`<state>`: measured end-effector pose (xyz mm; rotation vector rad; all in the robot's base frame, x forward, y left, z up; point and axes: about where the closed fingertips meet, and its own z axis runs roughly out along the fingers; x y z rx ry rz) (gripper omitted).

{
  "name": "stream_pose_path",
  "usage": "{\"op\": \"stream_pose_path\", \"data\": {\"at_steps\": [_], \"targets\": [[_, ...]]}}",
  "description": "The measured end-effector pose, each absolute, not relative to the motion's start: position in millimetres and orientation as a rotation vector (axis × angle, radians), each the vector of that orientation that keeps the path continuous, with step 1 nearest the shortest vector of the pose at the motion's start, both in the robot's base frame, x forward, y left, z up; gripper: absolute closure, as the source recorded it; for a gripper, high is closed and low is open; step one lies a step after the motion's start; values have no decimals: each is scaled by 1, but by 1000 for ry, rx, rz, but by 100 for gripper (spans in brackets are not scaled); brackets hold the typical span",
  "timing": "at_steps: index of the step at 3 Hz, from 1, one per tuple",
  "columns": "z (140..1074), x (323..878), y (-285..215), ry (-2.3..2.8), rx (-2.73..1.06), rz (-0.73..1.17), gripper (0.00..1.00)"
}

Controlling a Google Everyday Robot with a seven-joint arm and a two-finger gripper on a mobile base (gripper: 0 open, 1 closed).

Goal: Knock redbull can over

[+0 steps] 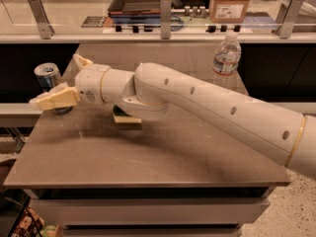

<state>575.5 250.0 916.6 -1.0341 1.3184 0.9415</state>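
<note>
A white arm [207, 107] is spanning the brown desk [148, 157] from the right edge of view to the desk's left edge, where its end effector [54, 80] is hanging low over the surface. The end effector is released, its two cream fingers spread wide: one finger [53, 98] is pointing left and crossing in front of the foot of the can [48, 74], the other is angling up and back behind the wrist.

The can is standing upright at the desk's left edge, about midway along it, with its silver top facing up and its blue side showing. It is sitting in the gap between the spread fingers as seen from here. Whether the near finger is touching it cannot be told.

A green-and-yellow sponge [127, 121] is lying flat on the desk just under the arm's thick joint, partly hidden by it. A clear bottle [226, 58] with a white cap is standing upright at the back right of the desk, well apart from the can. Behind the desk, a counter is carrying a black tray [138, 1] and a cardboard box [231, 1].
</note>
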Motion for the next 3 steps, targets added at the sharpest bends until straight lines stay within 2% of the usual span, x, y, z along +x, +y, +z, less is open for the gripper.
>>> {"op": "stream_pose_path", "data": {"at_steps": [2, 3], "targets": [[905, 573, 269, 1323, -1033, 991, 0], [905, 571, 271, 1320, -1035, 993, 19]]}}
